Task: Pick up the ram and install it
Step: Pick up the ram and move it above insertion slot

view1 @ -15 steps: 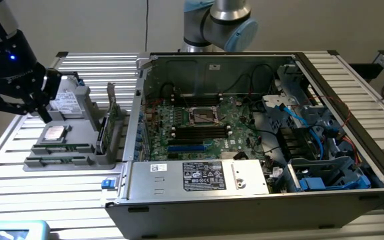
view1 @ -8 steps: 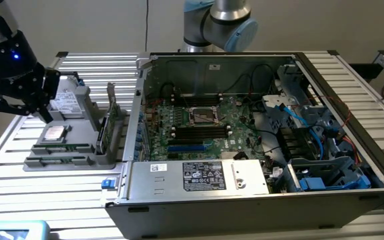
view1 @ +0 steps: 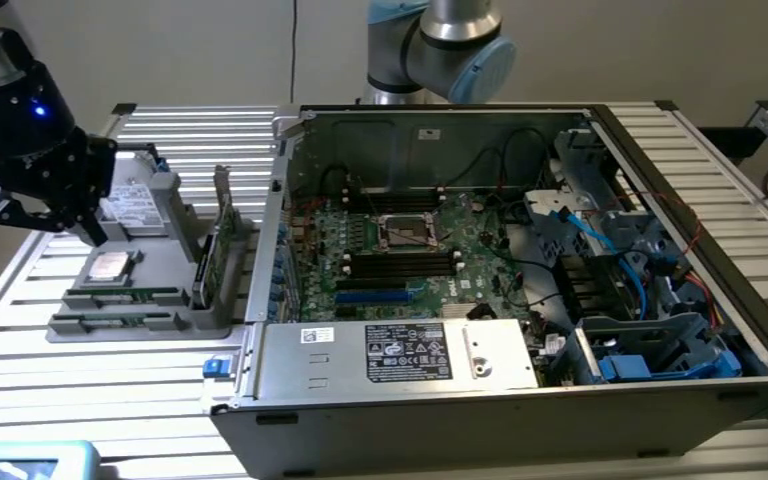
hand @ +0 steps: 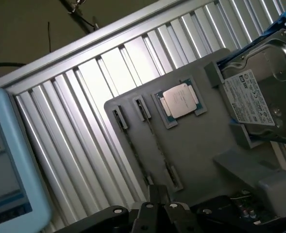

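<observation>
**Parts tray and open PC case: stock at the fingers**

- Gripper (view1: 88, 234) (hand: 157, 196): 1. Fingers together, clamped on nothing, raised over the grey parts tray (view1: 157, 240) (hand: 201, 141).
- Hard drive (view1: 131, 203) (hand: 259, 94): 1, on the tray's rear, just beside the gripper.
- Processor chip (view1: 109, 265) (hand: 180, 99): 1, flat in its recess.
- Ram: 2 sticks lying parallel along the tray's front edge, first ram stick (view1: 127, 297) and second ram stick (view1: 111, 321), both apart from the fingers.
- Expansion card (view1: 223, 228): 1, upright at the tray edge nearest the case.
- Computer case (view1: 518, 250): 1, side open, motherboard (view1: 398, 250) exposed.
- Slatted worktop (view1: 11, 300): bare slats lie before the tray.
- Light-blue device (view1: 24, 460) (hand: 9, 165): 1, at the front corner.
</observation>
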{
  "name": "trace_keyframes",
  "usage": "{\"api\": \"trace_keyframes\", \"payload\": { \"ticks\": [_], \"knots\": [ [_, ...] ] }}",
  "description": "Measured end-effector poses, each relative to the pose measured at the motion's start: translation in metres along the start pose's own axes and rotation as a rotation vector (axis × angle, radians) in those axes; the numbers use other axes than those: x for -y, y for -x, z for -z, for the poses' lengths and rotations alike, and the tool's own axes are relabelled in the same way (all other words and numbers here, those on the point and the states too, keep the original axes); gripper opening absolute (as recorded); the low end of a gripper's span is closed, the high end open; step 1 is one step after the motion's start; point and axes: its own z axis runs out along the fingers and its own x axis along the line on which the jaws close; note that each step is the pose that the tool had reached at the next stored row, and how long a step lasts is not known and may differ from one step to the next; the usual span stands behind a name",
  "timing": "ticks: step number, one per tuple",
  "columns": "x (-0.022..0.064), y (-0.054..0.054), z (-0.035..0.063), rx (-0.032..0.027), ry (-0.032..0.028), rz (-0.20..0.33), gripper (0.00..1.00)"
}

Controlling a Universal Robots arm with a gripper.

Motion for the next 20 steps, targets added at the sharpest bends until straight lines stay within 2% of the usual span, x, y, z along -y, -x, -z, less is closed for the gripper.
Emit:
{"api": "trace_keyframes", "payload": {
  "ticks": [17,20],
  "knots": [
    [0.0,0.0,-0.001,0.0058,-0.0057,0.308,0.11],
    [-0.0001,0.0,-0.001,0.0062,-0.0061,0.326,0.11]
  ]
}}
